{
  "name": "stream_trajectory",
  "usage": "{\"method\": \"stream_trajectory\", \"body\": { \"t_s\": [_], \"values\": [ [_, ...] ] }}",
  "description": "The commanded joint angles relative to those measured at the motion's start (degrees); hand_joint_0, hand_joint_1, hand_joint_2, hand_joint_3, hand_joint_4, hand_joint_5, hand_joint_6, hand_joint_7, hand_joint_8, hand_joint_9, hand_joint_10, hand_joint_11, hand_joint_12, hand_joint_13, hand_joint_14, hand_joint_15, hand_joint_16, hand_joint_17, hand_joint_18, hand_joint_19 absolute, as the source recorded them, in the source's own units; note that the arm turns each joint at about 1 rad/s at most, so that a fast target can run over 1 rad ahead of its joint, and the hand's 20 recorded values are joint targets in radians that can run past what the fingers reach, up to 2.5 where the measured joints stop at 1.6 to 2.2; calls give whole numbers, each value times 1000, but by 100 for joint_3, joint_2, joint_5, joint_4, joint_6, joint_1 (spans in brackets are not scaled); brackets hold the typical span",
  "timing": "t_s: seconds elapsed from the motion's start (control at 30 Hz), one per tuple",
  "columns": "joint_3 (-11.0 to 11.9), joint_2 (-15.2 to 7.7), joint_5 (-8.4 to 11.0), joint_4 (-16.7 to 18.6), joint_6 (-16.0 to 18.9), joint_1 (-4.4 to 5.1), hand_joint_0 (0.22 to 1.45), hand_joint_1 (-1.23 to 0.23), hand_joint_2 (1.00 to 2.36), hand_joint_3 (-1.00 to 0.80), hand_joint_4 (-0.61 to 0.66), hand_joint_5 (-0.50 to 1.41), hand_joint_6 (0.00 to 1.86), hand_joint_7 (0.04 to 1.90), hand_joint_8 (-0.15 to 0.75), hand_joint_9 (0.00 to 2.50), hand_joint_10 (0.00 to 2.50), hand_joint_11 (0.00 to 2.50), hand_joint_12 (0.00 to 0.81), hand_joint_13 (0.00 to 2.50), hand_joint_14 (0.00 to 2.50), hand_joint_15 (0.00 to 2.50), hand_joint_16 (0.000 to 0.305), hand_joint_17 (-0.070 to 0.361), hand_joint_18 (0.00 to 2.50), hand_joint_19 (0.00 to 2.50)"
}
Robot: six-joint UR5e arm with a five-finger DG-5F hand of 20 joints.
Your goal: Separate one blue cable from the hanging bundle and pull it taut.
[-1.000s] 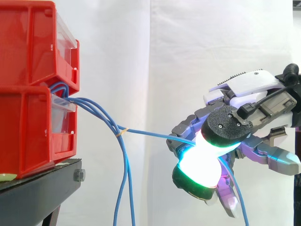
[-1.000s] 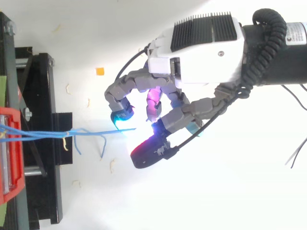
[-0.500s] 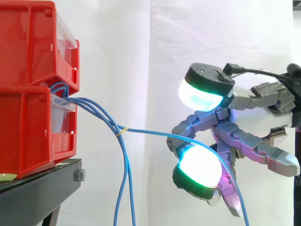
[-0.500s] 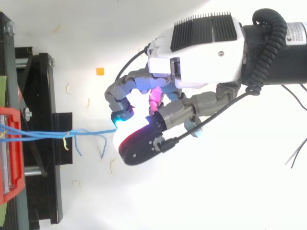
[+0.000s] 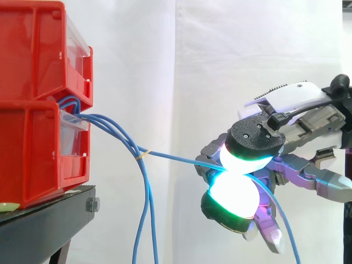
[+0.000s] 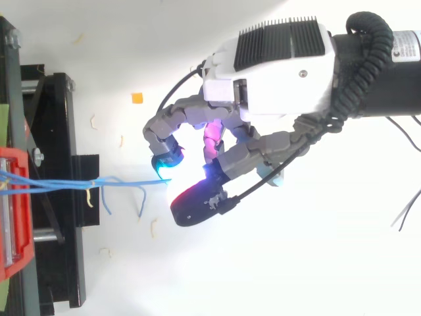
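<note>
**One Strand Out, Pinched at the Fingertips**

The blue cable (image 5: 176, 158) was out of the pack. A single strand ran from the hand's pinch across open air, away from the palm, to the bundle (image 5: 146, 209). It looked close to straight, with only a slight sag. Its free tail dropped away beneath the hand on the wrist side.

The hand (image 5: 289, 102) was clamped on it. One glowing pad pressed down onto another pad (image 5: 234, 195) with the strand passing between them. I'd judge it a fingertip pinch because a thin cable offers nothing to wrap around. From above, the hand (image 6: 276, 66) lined up with the strand, so a pull back along the wrist would load it lengthwise rather than sideways.

Out beyond the fingertips, a yellow tie (image 5: 142, 154) marked where the strand left its neighbours. Those hung slack, straight down, well ahead of the hand. Farther out, all the cables ran into the gap between the stacked red bins (image 5: 38, 126) on the black stand (image 5: 44, 220). That anchored the far end, and it is what a pull would work against. My read: separation done, tension nearly there.
</note>
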Motion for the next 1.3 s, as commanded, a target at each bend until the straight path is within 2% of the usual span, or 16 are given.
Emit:
{"method": "stream_trajectory", "body": {
  "t_s": [0.0, 0.4, 0.57, 0.7, 0.77, 0.83, 1.0, 1.07, 1.13, 1.27],
  "values": [
    [0, 0, 0, 0, -8, 0, 712, -611, 1015, -319, -7, 147, 502, 1339, 45, 1992, 12, 272, 201, 1185, 14, 376, 40, 89, 671, 540],
    [0, 0, 0, 9, -8, 18, 677, -801, 1012, -311, 18, 142, 502, 1335, 53, 1937, 12, 268, 202, 1158, 16, 370, 41, 92, 642, 533],
    [0, 0, 9, 0, 1, 18, 677, -818, 1013, -319, 30, 141, 502, 1335, 53, 1928, 14, 276, 204, 1158, 14, 381, 41, 92, 642, 528],
    [0, 0, 0, 0, 1, 18, 690, -778, 1013, -301, 48, 140, 502, 1331, 52, 1935, 13, 297, 202, 1159, 15, 381, 40, 91, 638, 539],
    [0, 0, 0, 0, 1, 18, 657, -743, 1011, -349, 34, 140, 502, 1338, 47, 1923, 13, 290, 199, 1158, 15, 385, 41, 92, 639, 547],
    [0, 0, -9, 0, 1, 18, 508, -640, 1000, -500, 43, 141, 502, 1351, 68, 1926, 11, 252, 220, 1170, 15, 370, 47, 105, 662, 531],
    [0, 0, 0, 0, 1, 18, 409, -442, 1000, -500, 66, 144, 503, 1339, 99, 1941, 7, 171, 258, 1207, 11, 328, 58, 130, 727, 479],
    [0, 0, 0, 0, 1, 18, 410, -359, 1000, -500, 64, 144, 502, 1330, 96, 1944, 7, 168, 254, 1206, 11, 322, 58, 130, 722, 471],
    [0, 0, 0, 0, 1, 9, 466, -248, 1000, -500, 44, 143, 502, 1327, 82, 1928, 9, 211, 234, 1178, 14, 342, 52, 117, 668, 506],
    [0, 0, 0, 0, 1, 18, 555, -226, 1000, -500, 4, 143, 501, 1338, 55, 1929, 10, 235, 204, 1157, 14, 374, 45, 101, 605, 544]
  ]
}}
